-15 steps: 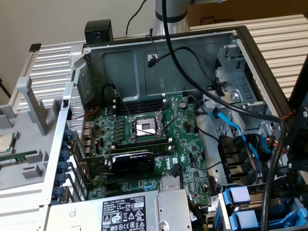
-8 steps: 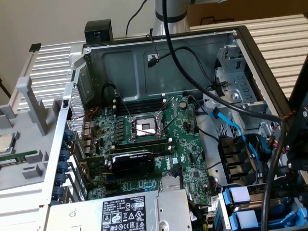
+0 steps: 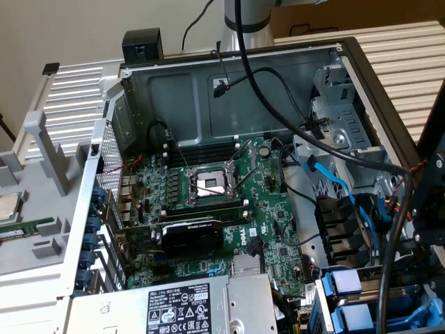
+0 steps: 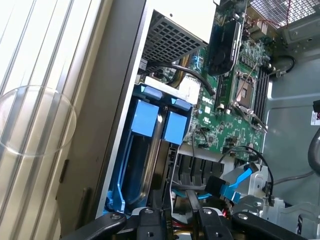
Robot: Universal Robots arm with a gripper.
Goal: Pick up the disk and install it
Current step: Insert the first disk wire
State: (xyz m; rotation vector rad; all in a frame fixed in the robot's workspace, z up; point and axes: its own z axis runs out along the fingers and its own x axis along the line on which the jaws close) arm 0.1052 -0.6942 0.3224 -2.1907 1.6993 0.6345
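Note:
My gripper (image 4: pixel 177 216) hangs over the drive bay at the open computer case's corner. Its two black fingers (image 4: pixel 150 225) stand apart, and through the gap I see cables and black plastic parts. Just beyond the fingers, two bright blue carriers (image 4: pixel 145 117) (image 4: pixel 175 127) with pale tabs sit side by side in the bay. They appear again at the exterior view's lower right (image 3: pixel 348 282) (image 3: pixel 354 316). A grey metal strip (image 4: pixel 151 160) runs between them. The disk is hidden: I cannot make out its metal body or label in either carrier. The arm's black hardware (image 3: pixel 431 198) is at the exterior view's right edge.
The motherboard (image 3: pixel 274 209) with its open processor socket (image 3: pixel 208 184) and a black graphics card (image 3: pixel 191 233) fills the case floor. The power supply (image 3: pixel 181 306) lies in front. Black cables (image 3: pixel 278 111) and blue ribbon cables (image 3: pixel 327 181) cross near the bay. Black connectors (image 3: pixel 341 223) stand beside it.

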